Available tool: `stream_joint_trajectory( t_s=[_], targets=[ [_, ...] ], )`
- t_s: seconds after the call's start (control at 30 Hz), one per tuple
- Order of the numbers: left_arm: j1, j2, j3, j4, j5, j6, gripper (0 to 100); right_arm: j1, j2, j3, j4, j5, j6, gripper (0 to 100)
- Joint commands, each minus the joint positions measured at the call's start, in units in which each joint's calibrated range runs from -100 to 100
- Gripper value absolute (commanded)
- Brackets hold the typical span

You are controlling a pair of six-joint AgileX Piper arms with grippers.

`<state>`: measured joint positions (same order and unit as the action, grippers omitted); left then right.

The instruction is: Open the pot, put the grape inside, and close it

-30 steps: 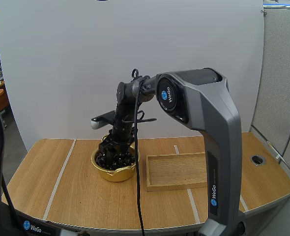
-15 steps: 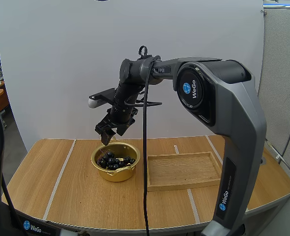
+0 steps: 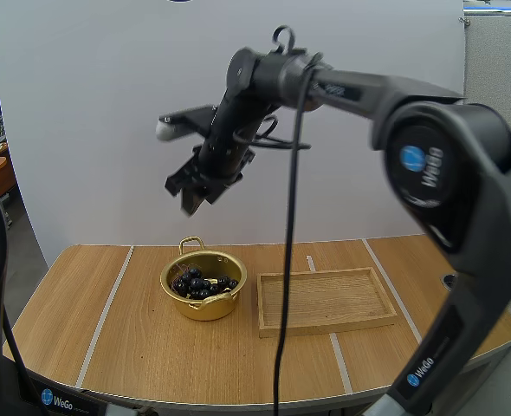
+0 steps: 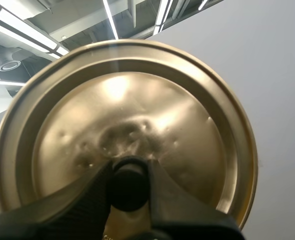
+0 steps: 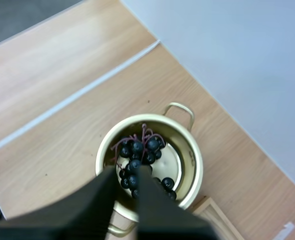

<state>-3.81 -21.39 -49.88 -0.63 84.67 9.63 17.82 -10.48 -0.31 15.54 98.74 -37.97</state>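
Holding the round golden lid (image 4: 137, 100) clamped in my left gripper (image 4: 129, 171), right gripper (image 3: 187, 194) parted above dark grapes (image 3: 202, 284) in the golden pot (image 3: 205, 308), closing seems next.

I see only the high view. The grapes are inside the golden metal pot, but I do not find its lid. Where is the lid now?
Observer: In the left wrist view, the left hand is shut on the round golden metal lid, pinching its black knob.
Operator: Does the right hand hold any grape?
Observer: No. The right wrist view shows the right hand open and holding nothing, above the bunch of dark grapes that lies in the golden metal pot.
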Motion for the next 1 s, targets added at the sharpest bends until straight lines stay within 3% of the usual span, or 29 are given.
stream_joint_trajectory(
  t_s=[0.0, 0.3, 0.53, 0.77, 0.97],
  targets=[
    [-0.05, -0.2, -0.4, 0.2, -1.9, -0.3, 0, -0.2, -11.1, -0.3, -2.2, 1.3, 2.5, 0],
    [-0.05, -0.2, -0.4, 0.2, -1.9, -0.3, 0, -0.2, -28.9, -0.3, -1.4, 1.3, 4.5, 0],
    [-0.05, -0.2, -0.4, 0.2, -1.9, -0.3, 0, -0.2, -40.2, -0.3, -8.3, 1.3, 5.6, 0],
    [-0.05, -0.2, -0.4, 0.2, -1.9, -0.3, 0, -0.2, -49.9, -0.3, -8.7, 1.3, 10.8, 0],
    [-0.05, -0.2, -0.4, 0.2, -1.9, -0.3, 0, -1.0, -56.8, 2.3, -10.7, 1.3, 10.8, 0]
  ],
)
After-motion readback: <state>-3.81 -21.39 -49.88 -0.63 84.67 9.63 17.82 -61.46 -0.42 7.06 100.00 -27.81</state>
